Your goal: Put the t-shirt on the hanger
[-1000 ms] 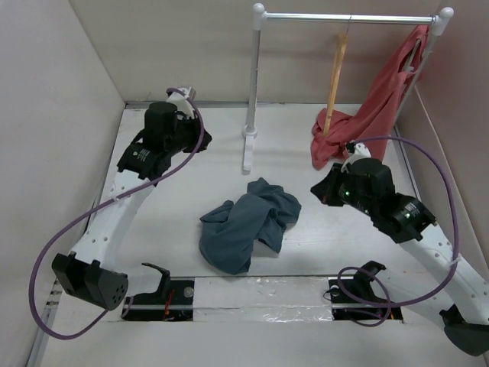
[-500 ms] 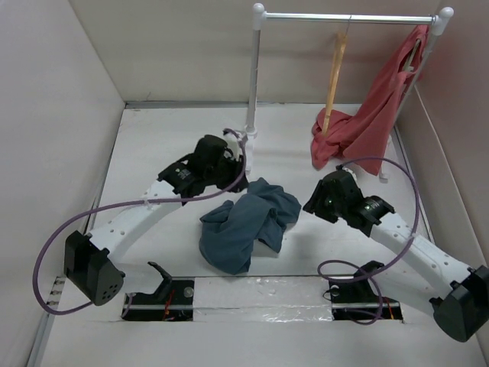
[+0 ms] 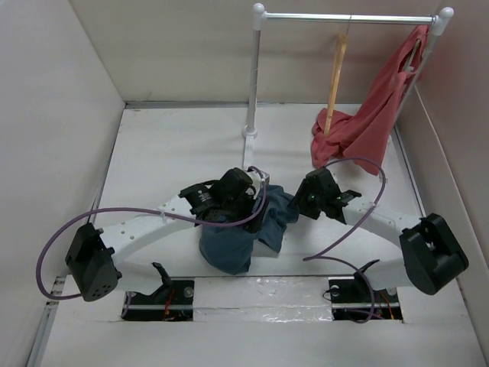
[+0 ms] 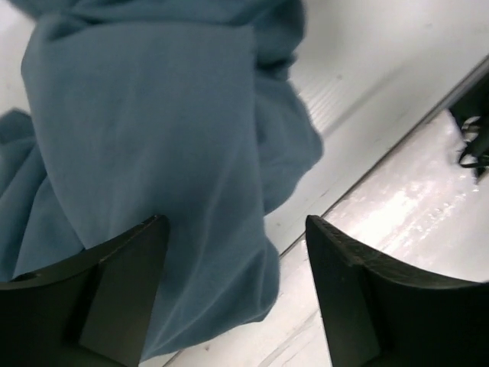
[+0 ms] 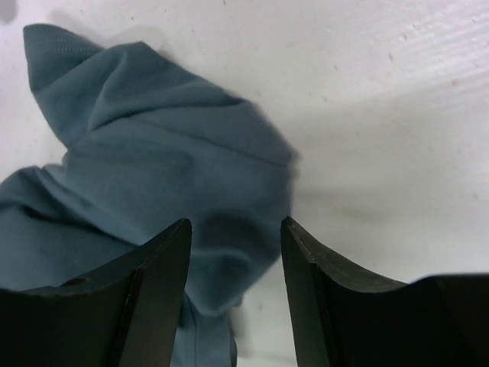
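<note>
My left gripper (image 4: 235, 225) and right gripper (image 5: 235, 223) hang open over the limp, light slate-blue cotton t-shirt (image 3: 229, 252), crumpled mid-table between them. I'd pinch a raised fold; the collar seems buried.

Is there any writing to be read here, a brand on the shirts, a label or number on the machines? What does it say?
No text can be read in any view.
The t-shirt: plain, no print or label showing.
The coral-red garment and the hanger: no writing visible.
The left arm: faint pale marks on its black housing, too small to read.
</note>
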Robot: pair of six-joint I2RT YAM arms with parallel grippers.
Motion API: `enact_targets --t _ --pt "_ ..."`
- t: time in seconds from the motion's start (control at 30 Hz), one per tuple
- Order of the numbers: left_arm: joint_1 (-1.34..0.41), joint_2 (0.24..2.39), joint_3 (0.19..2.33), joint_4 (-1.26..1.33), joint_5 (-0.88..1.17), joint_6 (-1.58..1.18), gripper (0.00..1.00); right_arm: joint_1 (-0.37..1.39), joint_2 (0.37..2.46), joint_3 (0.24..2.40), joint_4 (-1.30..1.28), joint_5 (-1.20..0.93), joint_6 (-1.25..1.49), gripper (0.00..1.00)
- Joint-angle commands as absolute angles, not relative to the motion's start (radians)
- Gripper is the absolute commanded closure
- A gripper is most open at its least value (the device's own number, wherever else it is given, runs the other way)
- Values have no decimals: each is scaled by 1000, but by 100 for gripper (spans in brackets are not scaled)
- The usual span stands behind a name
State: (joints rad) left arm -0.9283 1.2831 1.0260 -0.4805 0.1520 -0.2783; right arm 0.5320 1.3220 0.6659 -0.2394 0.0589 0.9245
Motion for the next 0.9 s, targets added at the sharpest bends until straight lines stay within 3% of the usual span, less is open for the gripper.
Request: enact_targets --t 0.0,0.1,0.17,0.2,0.23,0.3,0.33,0.4,0.63,0.87 --pt "-922 1289 1002 -483 97 -290 34 529 1377 689 -92 74 942 44" --pt "-922 1313 994 -485 72 -279 39 529 1434 698 -86 97 939 44" --pt "-922 1334 973 -465 75 -275 47 520 1445 690 -49 91 931 52" --pt "-922 1341 966 -457 78 -273 63 520 1442 687 -38 89 930 58" --pt "-922 1345 957 -451 74 -276 71 520 1436 690 -32 94 920 77" --pt "-922 1356 950 -448 23 -284 96 529 1402 707 -47 130 908 90" --pt "-922 1355 956 -456 -26 -285 100 547 1385 741 -89 149 894 96" --pt "-904 1329 1009 -503 -121 -282 100 592 1303 788 -142 251 870 98" --pt "-600 1177 1140 -538 -118 -219 100 768 1148 1070 -288 389 715 100" --pt "-443 1100 1356 -609 -208 -195 100 903 1239 1549 -441 453 523 100"
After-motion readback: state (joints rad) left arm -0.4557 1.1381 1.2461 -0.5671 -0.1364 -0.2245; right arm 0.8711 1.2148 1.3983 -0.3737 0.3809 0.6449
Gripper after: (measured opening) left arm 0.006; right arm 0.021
